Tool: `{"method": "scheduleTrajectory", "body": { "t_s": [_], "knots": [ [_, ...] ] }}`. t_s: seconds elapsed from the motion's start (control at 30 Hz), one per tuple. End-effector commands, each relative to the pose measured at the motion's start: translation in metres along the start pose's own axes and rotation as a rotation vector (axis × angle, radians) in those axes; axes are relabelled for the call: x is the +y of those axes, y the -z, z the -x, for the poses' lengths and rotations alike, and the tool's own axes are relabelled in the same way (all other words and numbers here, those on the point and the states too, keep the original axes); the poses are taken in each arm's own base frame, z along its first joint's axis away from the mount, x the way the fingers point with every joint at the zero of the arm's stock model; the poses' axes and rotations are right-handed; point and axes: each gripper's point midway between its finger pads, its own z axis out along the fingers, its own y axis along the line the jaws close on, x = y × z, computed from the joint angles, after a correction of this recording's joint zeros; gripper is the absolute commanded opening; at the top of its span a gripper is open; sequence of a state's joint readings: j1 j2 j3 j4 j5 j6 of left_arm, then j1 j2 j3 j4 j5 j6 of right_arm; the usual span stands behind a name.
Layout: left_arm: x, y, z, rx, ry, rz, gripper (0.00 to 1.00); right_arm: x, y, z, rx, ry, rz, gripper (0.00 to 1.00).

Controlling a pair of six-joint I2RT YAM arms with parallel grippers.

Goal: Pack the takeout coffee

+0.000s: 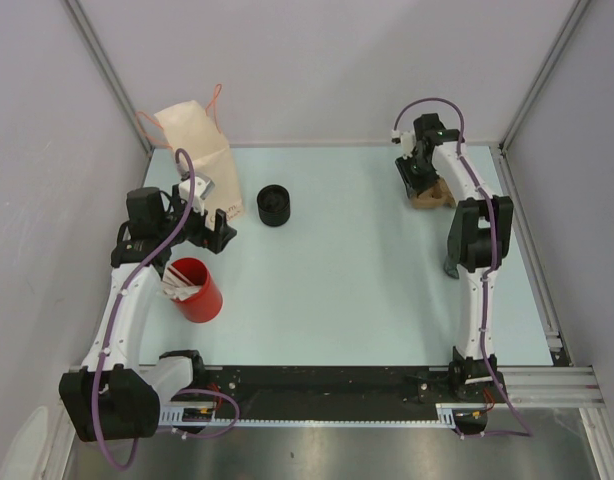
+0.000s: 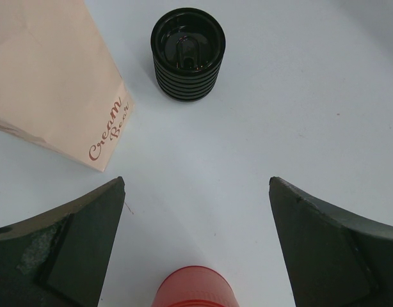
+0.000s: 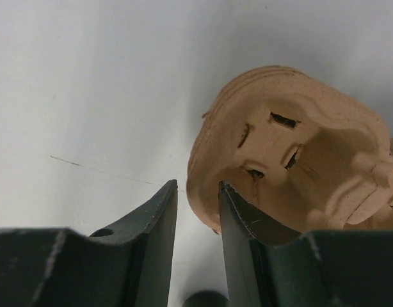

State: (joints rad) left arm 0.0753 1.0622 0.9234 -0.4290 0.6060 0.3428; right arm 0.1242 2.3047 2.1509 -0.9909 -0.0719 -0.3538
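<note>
left gripper (image 2: 196, 182) hangs wide open near the paper bag (image 2: 49, 83); right gripper (image 3: 198, 185), narrow, straddles the rim of the cup carrier (image 3: 292, 147) (grip unclear).

The left gripper (image 2: 196, 185) hangs with its two dark fingers (image 2: 68, 249) spread wide at the lower corners, nothing held between them. A black lidded cup (image 2: 187, 54) stands upright at top centre. Just beside it on the left lies a tan paper bag (image 2: 49, 77) lettered "Cream Bear". A red cup (image 2: 191, 288) shows at the bottom edge, between the fingers.
</note>
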Motion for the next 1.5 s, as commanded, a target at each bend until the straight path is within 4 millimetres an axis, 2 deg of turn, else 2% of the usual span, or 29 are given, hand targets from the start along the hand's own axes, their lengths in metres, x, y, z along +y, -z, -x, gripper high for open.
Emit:
{"method": "scheduleTrajectory", "body": {
  "t_s": [0.0,0.17,0.4,0.57,0.7,0.8,0.9,1.2,1.47],
  "knots": [
    [0.0,0.0,0.005,-0.03,-0.037,-0.01,0.99,-0.013,0.011,0.008,-0.026,-0.008,-0.02,0.36],
    [0.0,0.0,0.005,-0.03,-0.039,-0.01,0.99,-0.012,0.013,0.009,-0.028,-0.003,-0.014,0.31],
    [0.0,0.0,0.004,-0.026,-0.038,-0.011,0.99,-0.009,0.016,0.01,-0.035,0.005,-0.007,0.13],
    [0.001,0.0,0.004,-0.027,-0.038,-0.009,0.99,-0.01,0.016,0.01,-0.032,0.003,-0.01,0.08],
    [0.001,0.0,0.006,-0.032,-0.042,-0.007,0.99,-0.012,0.016,0.009,-0.03,0.005,-0.013,0.09],
    [0.001,0.0,0.005,-0.03,-0.04,-0.008,0.99,-0.012,0.017,0.01,-0.031,0.005,-0.017,0.0],
    [0.001,0.0,0.005,-0.029,-0.038,-0.007,0.99,-0.012,0.019,0.012,-0.04,0.004,-0.015,0.0],
    [0.001,0.0,0.005,-0.03,-0.04,-0.008,0.99,-0.005,0.044,0.028,-0.113,-0.001,0.012,0.0],
    [0.001,0.0,0.005,-0.029,-0.037,-0.009,1.0,-0.02,0.056,0.037,-0.172,-0.067,-0.013,0.0]
  ]
}}
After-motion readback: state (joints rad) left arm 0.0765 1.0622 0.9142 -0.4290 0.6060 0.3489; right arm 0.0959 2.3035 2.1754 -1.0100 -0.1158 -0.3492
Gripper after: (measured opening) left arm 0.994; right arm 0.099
